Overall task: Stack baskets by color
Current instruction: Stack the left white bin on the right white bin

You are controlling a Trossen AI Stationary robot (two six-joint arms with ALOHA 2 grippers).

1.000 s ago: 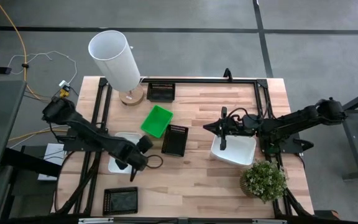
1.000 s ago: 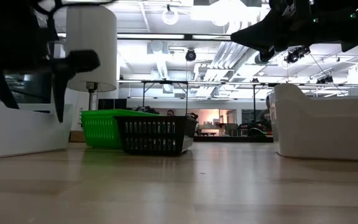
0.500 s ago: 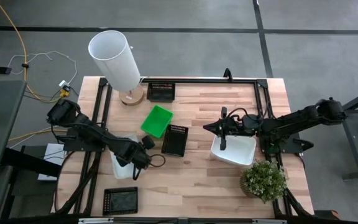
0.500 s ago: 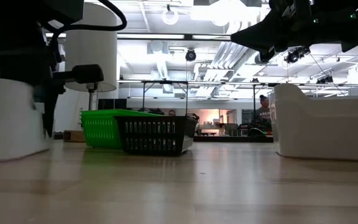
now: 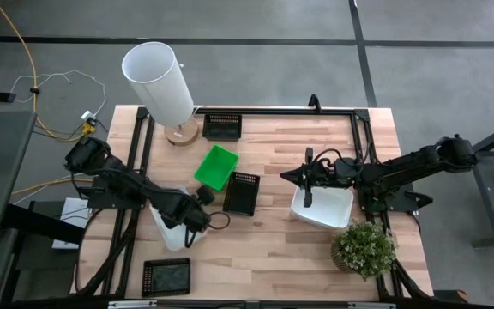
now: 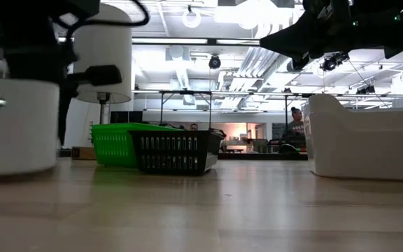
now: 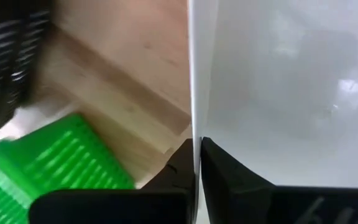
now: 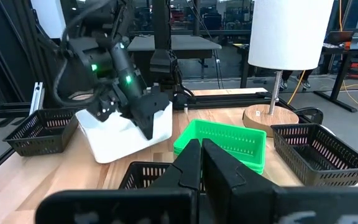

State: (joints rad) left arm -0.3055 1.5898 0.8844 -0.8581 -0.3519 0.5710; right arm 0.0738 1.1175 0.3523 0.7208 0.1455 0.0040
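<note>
A slatted black basket (image 5: 166, 276) lies flat at the near edge of the pale plank bench (image 5: 273, 249). Just beyond it the left gripper (image 5: 187, 238) has its jaws pinching the thin smooth wall of a white basket (image 5: 165, 230). A potted plant (image 5: 364, 248) stands near the bench's right front. The right gripper (image 5: 307, 199), jaws pressed together, hangs over a second glossy white basket (image 5: 324, 207). At mid-bench a ribbed green basket (image 5: 217, 166) touches a black one (image 5: 241, 192); another black basket (image 5: 222, 126) sits at the far edge beside a tall white cylinder (image 5: 159, 83).
</note>
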